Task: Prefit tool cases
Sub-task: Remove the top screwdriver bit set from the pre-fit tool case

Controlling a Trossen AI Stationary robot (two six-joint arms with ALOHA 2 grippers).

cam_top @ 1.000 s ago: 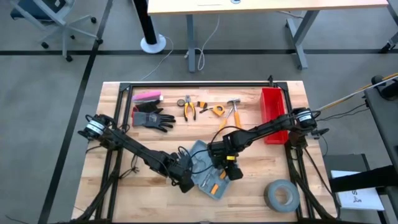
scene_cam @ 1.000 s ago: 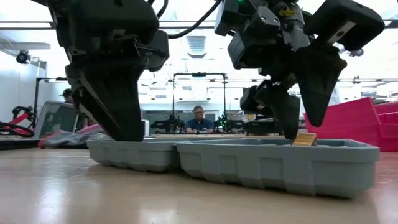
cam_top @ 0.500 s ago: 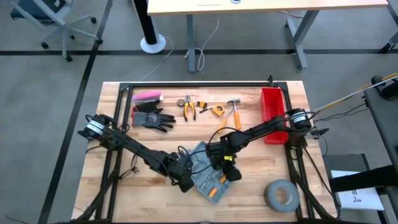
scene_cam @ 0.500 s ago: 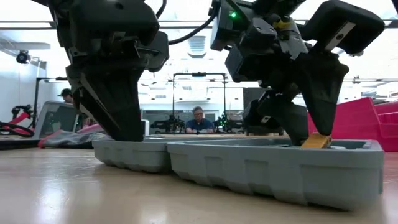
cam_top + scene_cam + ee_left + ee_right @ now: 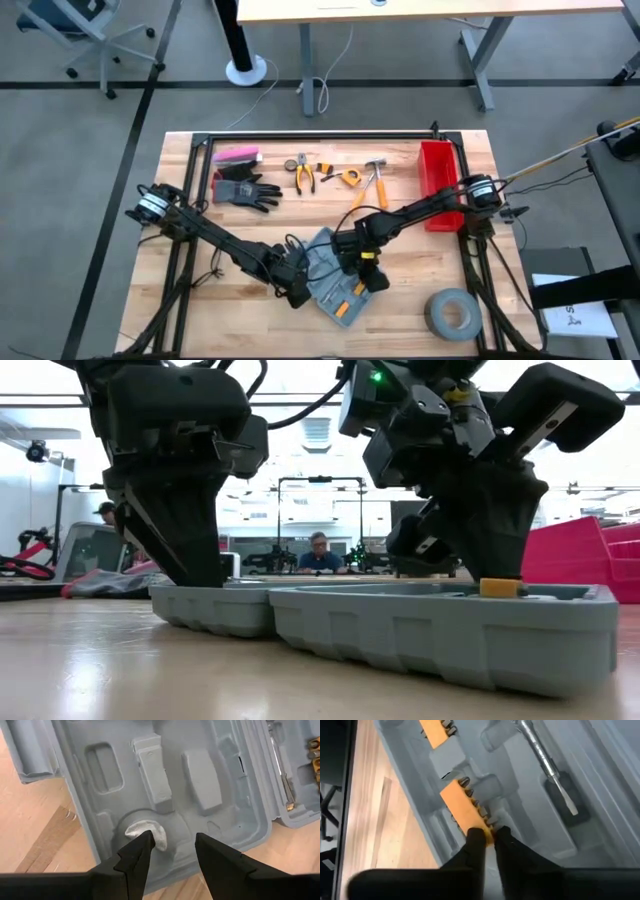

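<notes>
Wooden tabletop (image 5: 410, 270) carries the open grey case (image 5: 335, 280) near its middle, toward the near edge, both halves lying flat. Bare wood lies left of the case and along the near edge.

Left claw (image 5: 170, 850) stands over the left half with its fingers (image 5: 135, 855) parted, holding nothing; one tip is by a pale round recess. In the low view it rests at that half's left end (image 5: 190, 560).

Right claw (image 5: 487, 837) is nearly closed, its tips pinching the end of an orange bit holder (image 5: 465, 810) seated in the right half. A screwdriver (image 5: 547, 765) lies in a slot beside it.

A tape roll (image 5: 452, 313) sits well right of the case, and a red bin (image 5: 438, 180) stands by the right edge.
</notes>
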